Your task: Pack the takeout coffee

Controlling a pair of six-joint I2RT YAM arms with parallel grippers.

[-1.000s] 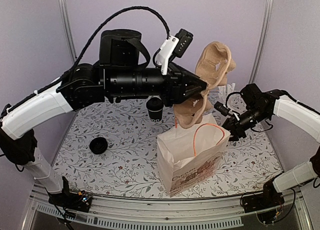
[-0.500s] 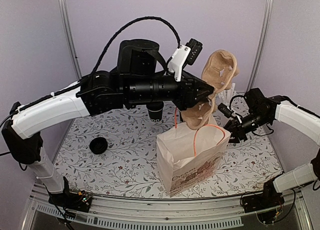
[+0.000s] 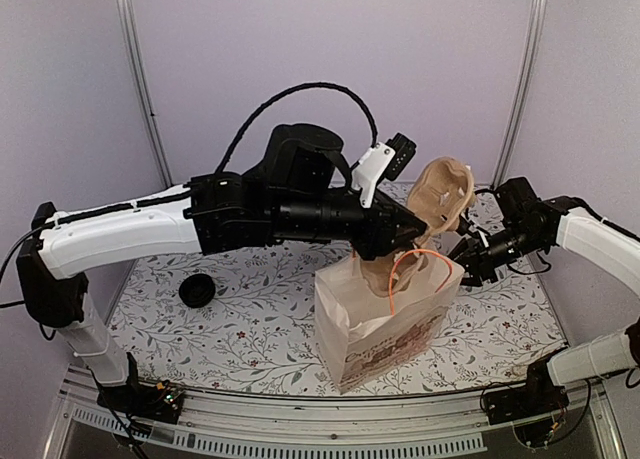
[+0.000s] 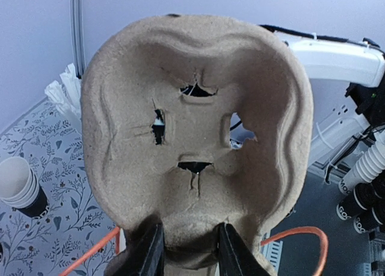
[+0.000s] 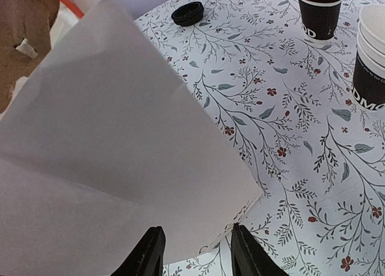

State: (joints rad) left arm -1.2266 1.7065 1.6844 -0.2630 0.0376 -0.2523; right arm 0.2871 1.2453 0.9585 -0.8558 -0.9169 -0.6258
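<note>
The pulp carrier (image 4: pixel 198 138) clamped in the left hand (image 4: pixel 187 252) fills the mouth of the paper bag (image 3: pixel 385 319), with the orange handle (image 3: pixel 415 264) arching just beside it. The right hand (image 5: pixel 195 252) is part open and empty beside the bag wall, which blocks its left. To its right, bare table (image 5: pixel 289 138) reaches ahead to the lidded coffee cup (image 5: pixel 319 14), cup stack (image 5: pixel 373 53) and loose lid (image 5: pixel 187 14).

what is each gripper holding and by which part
Left gripper grips the pulp cup carrier by its narrow middle; right gripper holds nothing, part open beside the paper bag.

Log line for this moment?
left pincer: shut on cup carrier at paper bag mouth | right pincer: part open, empty beside bag wall | takeout coffee: on table
</note>
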